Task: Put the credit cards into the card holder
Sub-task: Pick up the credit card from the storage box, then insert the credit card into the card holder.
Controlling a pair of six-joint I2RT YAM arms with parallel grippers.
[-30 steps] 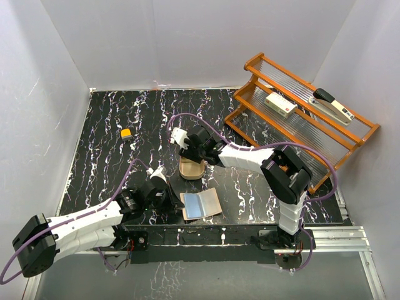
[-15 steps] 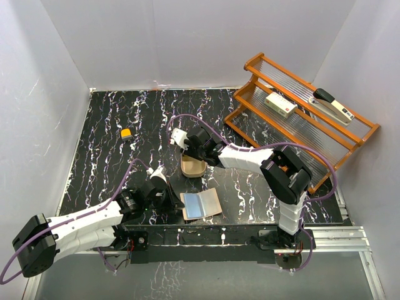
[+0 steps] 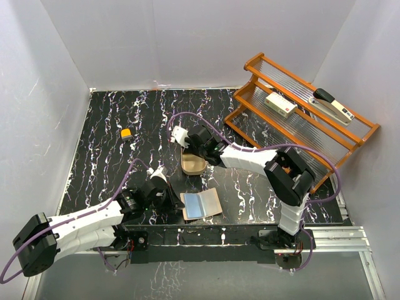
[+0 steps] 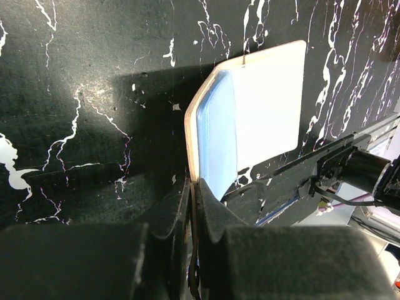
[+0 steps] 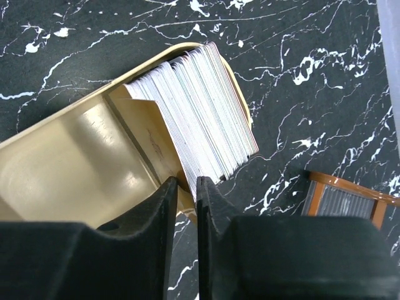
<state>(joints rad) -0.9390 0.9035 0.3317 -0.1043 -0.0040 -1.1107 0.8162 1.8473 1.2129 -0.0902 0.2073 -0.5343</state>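
You're at the pick step: no card shows in the card holder (image 3: 201,204) yet, far as I can tell. The credit cards (image 5: 200,106) stand on edge, packed as one stack at one end of the gold tray (image 5: 56,162). The right end effector (image 5: 187,184) is down at that stack's corner, fingers drawn nearly together w/ a thin slit btwn them; can't tell if a card is in it. The holder lies open on the bench (image 3: 112,112), just apart from the tray on the side toward the arm bases. The left end effector (image 4: 194,187) is clenched on its near edge, pinning it. Next move, imo: separate one card only, lift it clear of the tray, then line it up square w/ a slot.
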